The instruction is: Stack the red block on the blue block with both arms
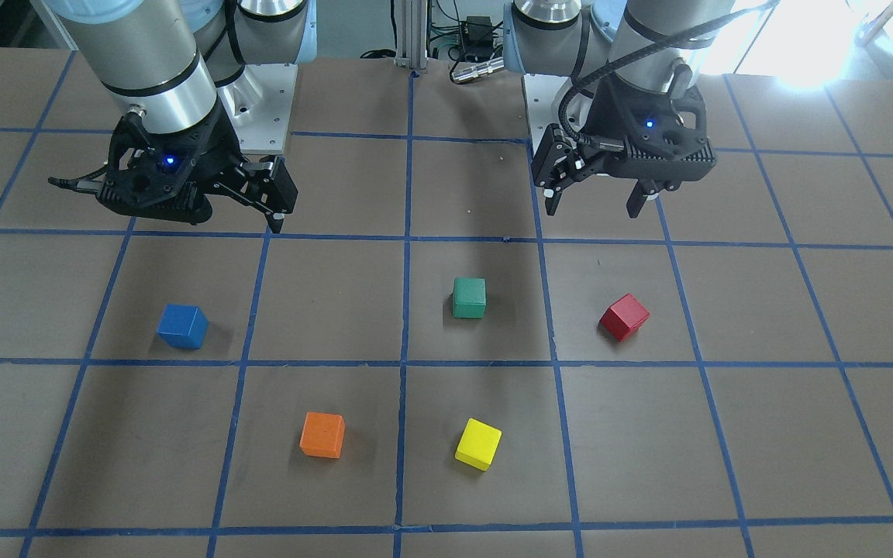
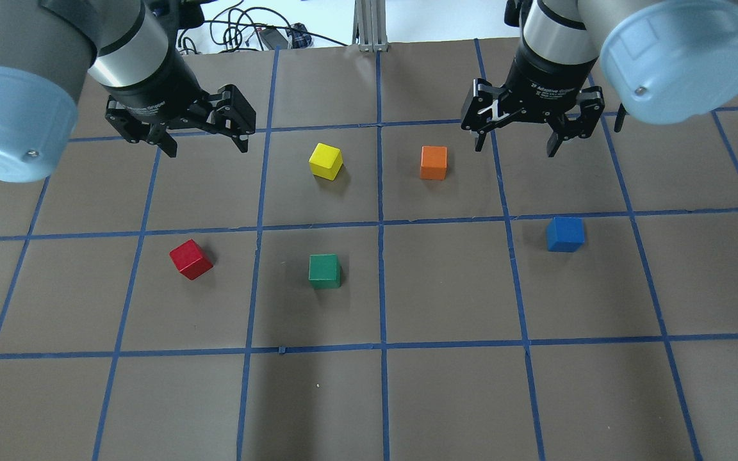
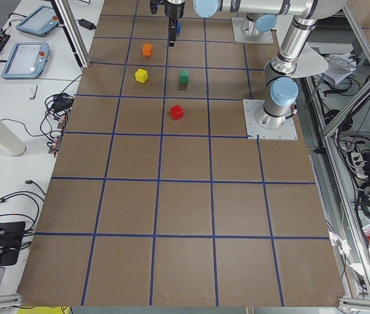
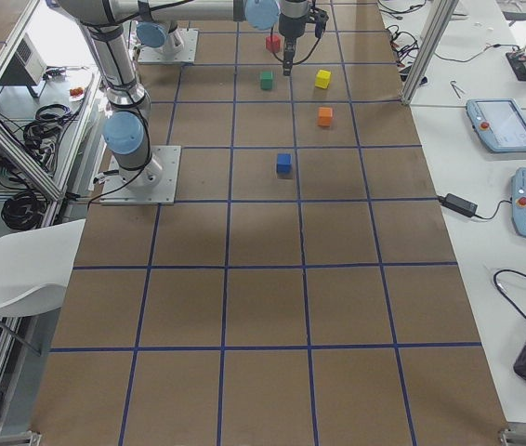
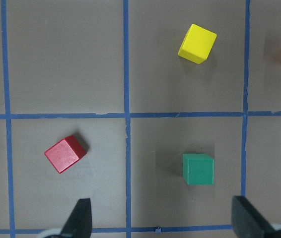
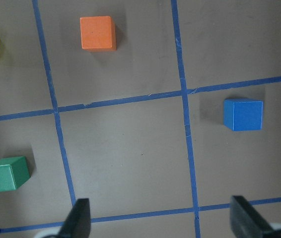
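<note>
The red block (image 2: 191, 259) lies on the brown table on my left side, turned at an angle; it also shows in the front view (image 1: 624, 316) and the left wrist view (image 5: 65, 153). The blue block (image 2: 564, 234) lies on my right side and shows in the right wrist view (image 6: 243, 114) and the front view (image 1: 182, 326). My left gripper (image 2: 207, 150) is open and empty, held above the table beyond the red block. My right gripper (image 2: 515, 150) is open and empty, held above the table a little left of the blue block.
A green cube (image 2: 324, 270) sits between the red and blue blocks. A yellow cube (image 2: 326, 160) and an orange cube (image 2: 434, 162) sit farther out, between the two grippers. Blue tape lines grid the table. The arm base plates (image 1: 260, 108) stand at my edge.
</note>
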